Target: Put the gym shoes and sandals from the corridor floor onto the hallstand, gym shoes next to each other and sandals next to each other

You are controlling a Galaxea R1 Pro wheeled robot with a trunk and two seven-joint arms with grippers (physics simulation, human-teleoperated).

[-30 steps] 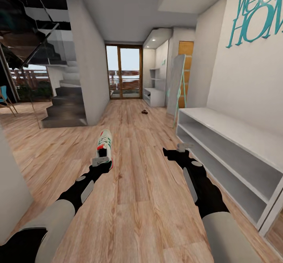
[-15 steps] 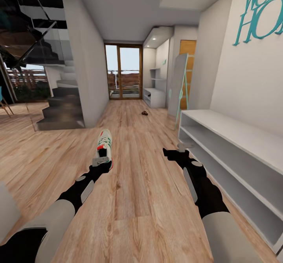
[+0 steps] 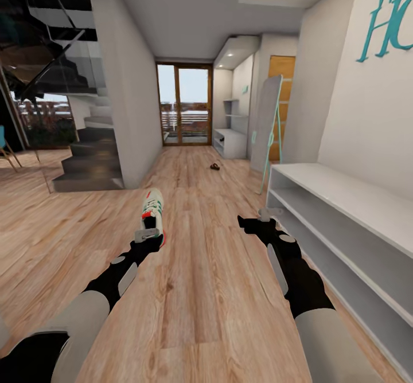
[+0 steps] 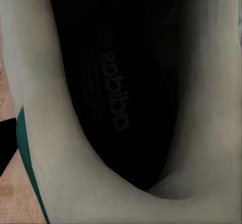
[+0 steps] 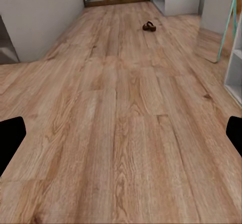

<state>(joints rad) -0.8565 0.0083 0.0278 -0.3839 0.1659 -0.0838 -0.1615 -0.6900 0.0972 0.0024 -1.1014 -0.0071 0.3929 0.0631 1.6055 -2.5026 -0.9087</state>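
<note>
— While I hold the left gripper (image 3: 147, 234) out ahead, what's in it?

— It's pinching a sneaker (image 3: 153, 210) by the heel, toe pointing away; my left wrist camera looks straight into its dark insole (image 4: 113, 83).

— And the right gripper (image 3: 265, 215)?

— Spread wide, nothing between the fingers, floor (image 5: 126, 133) beneath. A sandal (image 5: 148, 26) lies well ahead of it, the rack (image 3: 230, 142) farther beyond. A white bench (image 3: 350, 199) sits just right.
</note>
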